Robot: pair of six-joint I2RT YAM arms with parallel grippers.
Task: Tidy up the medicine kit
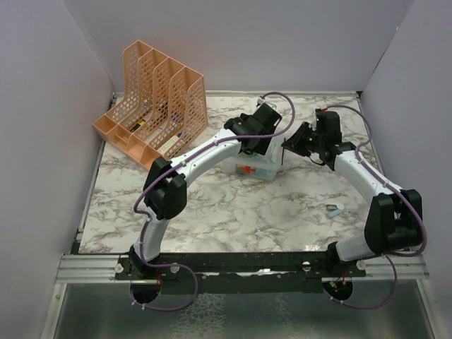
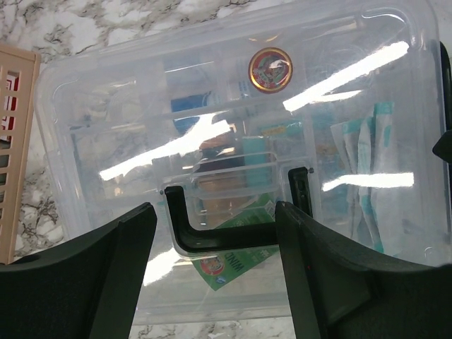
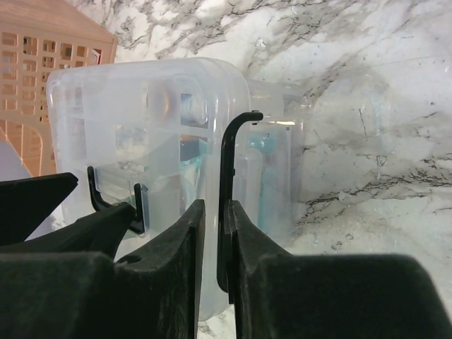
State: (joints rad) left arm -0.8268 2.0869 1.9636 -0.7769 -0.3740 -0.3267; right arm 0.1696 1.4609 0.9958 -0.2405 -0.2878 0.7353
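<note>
The kit (image 1: 258, 168) is filled and lidded. Its latch (image 3: 224, 162) is pinched by the right gripper (image 3: 215, 208), the left gripper (image 2: 215, 212) is held spread about its handle (image 2: 219, 238), and one packet (image 1: 335, 210) is left outside, right of the kit.

Marble table (image 1: 212, 212) carries medicine kit (image 1: 256, 168), orange rack (image 1: 152, 99), small pale item (image 1: 335, 210)

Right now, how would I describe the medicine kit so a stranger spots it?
On the marble table, look right of the orange mesh rack, toward the middle. The medicine kit is the low clear box with a black handle; unlike the rack, it is see-through.
</note>
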